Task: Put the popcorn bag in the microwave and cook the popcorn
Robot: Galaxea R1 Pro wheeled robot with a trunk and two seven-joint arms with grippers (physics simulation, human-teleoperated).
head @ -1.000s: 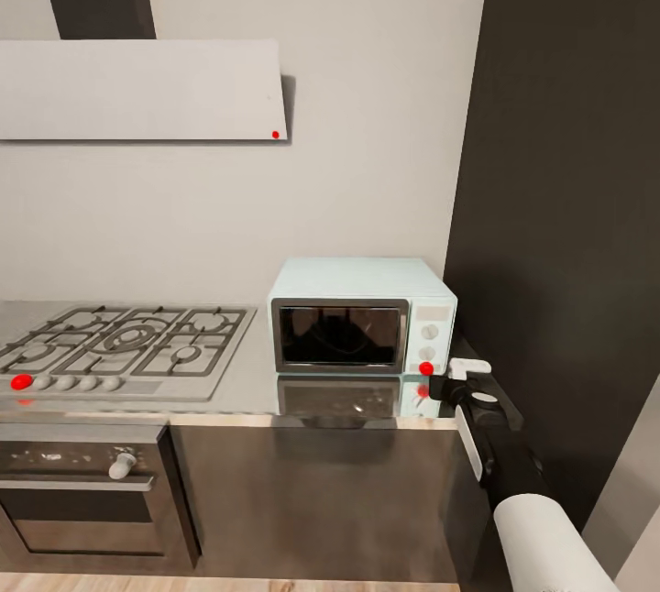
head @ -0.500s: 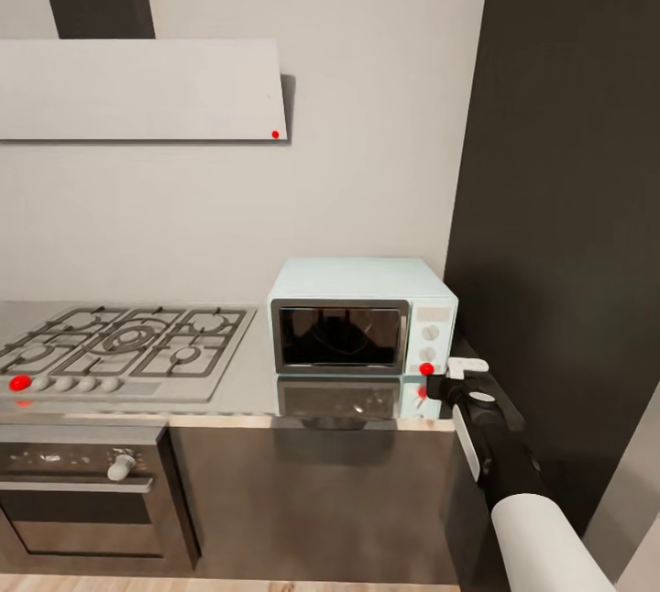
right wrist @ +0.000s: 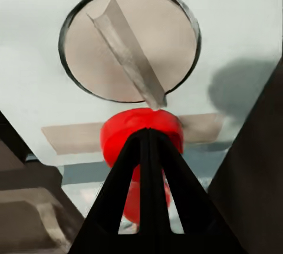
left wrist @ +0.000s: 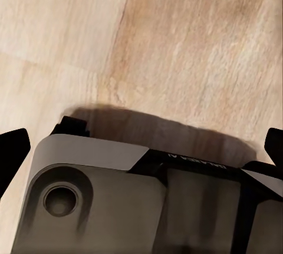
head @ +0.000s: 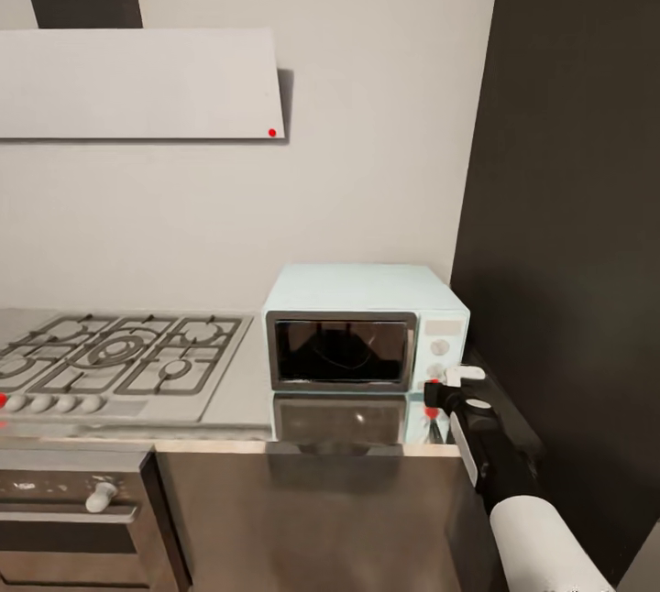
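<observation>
Your right gripper [head: 446, 383] moved in onto the microwave [head: 365, 328]'s red dot light [right wrist: 141, 136], fingers pinched together, holding nothing. That looked like the start press. Door was shut; popcorn bag unseen, presumably inside. Left gripper [left wrist: 141, 148] spread wide over the floor.

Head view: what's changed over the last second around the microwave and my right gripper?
The whole picture shifted, so the camera moved. The right gripper stayed at the microwave control panel, its closed fingertips at the red dot below the knob. Nothing was grasped or released. The microwave door stayed shut, on the countertop.
</observation>
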